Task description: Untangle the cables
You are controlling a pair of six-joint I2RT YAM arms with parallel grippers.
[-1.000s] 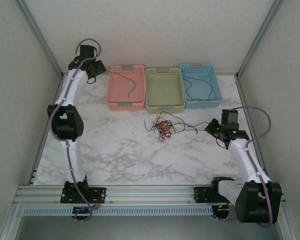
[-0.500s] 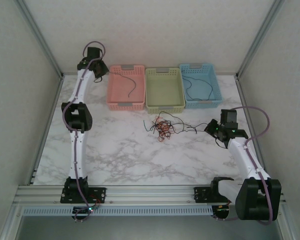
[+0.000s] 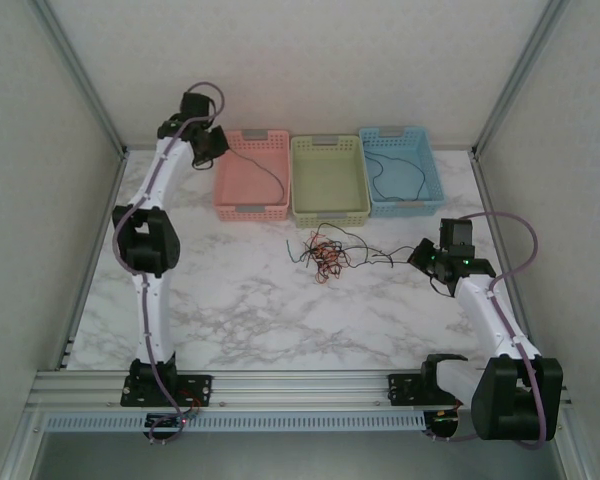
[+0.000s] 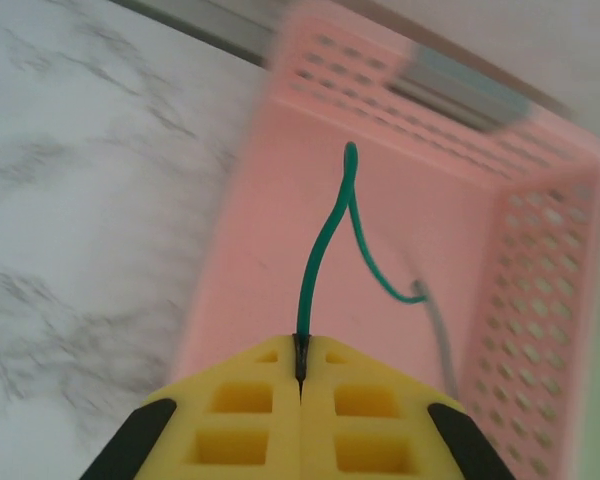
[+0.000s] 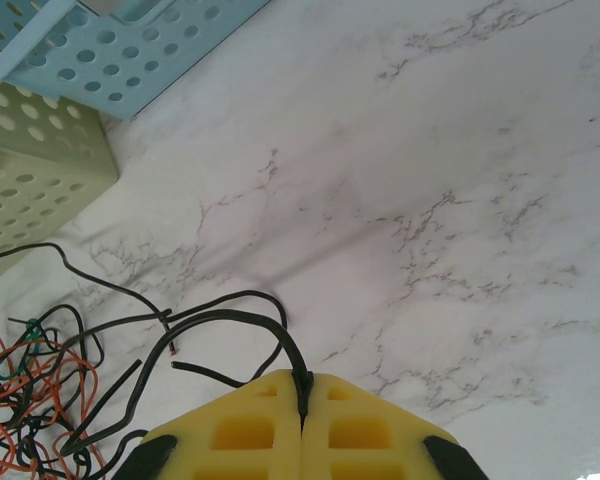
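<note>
L gripper clamped on green cable, top-left of frame by pink basket far-left corner; rest of the cable trails down into the basket. R gripper pinched on black cable, right-centre, near table right edge. Strand runs left into the tangle, mid-frame just below green basket front rim. Open marble lower-left & centre, plenty of room to pull.

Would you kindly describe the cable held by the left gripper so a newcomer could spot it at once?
On the marble table, find the pink basket, leftmost of three along the far edge. At its far-left corner the left gripper pinches a thin green cable. It is one strand, unlike the black-and-orange tangle mid-table.
</note>
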